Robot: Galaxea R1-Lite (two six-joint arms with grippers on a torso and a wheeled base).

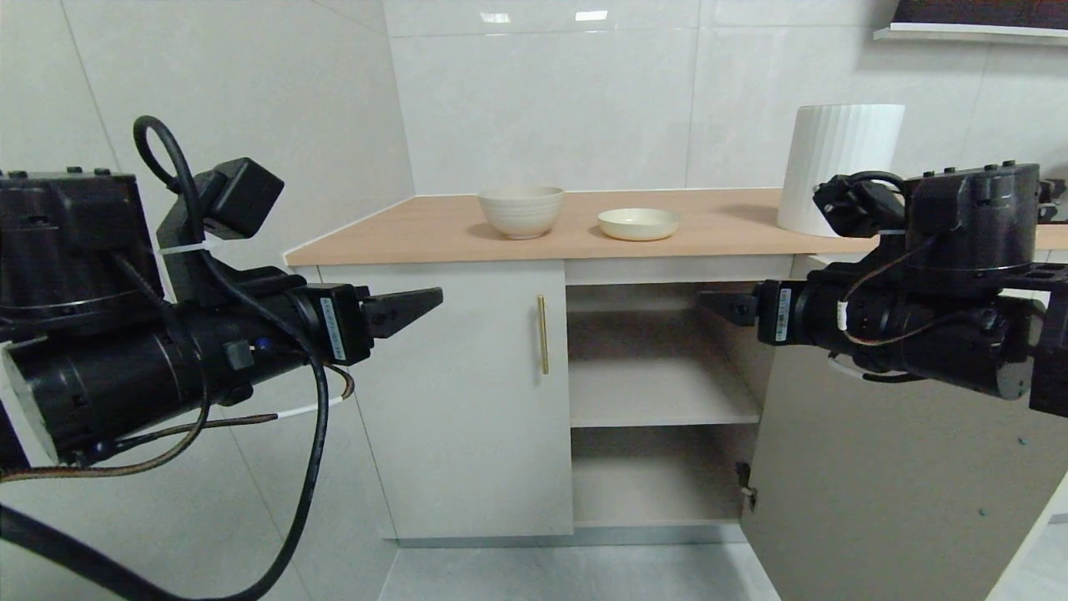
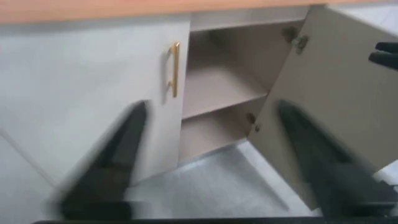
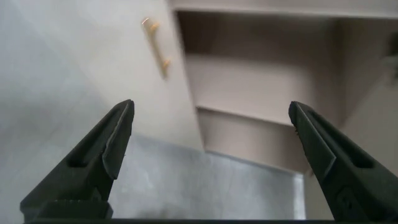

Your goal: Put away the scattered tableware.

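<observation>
- The left claw point(image 1: 424, 300) hangs in front of the closed cabinet door point(image 1: 467, 401), level with its upper part and below the tabletop's point(image 1: 734, 224) front edge. Its two fingers stand wide apart with nothing between them, as the left wrist view shows.
- The right claw point(image 1: 711, 300) hangs at the same height on the other side, at the top of the open compartment. Its fingers are also spread wide and hold nothing.
- The open cabinet door point(image 1: 876, 484) swings out toward the robot on the right side, with a hinge point(image 1: 747, 494) showing low on its inner edge.
- The closed door carries a slim brass handle point(image 1: 542, 334), upright along its right edge, just beside the open compartment.
- Inside the compartment, a middle shelf point(image 1: 659, 392) and a bottom shelf point(image 1: 651, 488) are in view.
- Grey floor tiles point(image 1: 584, 576) run along the foot of the cabinet.
- On the wooden tabletop, a cream bowl point(image 1: 521, 210) stands upright toward the left end, above the closed door.
- A shallow cream dish point(image 1: 638, 223) sits just to the bowl's right, near the front edge, above the open compartment. The two are apart, not touching.
- A tall white ribbed container point(image 1: 843, 163) stands farther toward the right end, well apart from the dish.
- White wall tiles point(image 1: 542, 92) rise behind the tabletop's back edge.
</observation>
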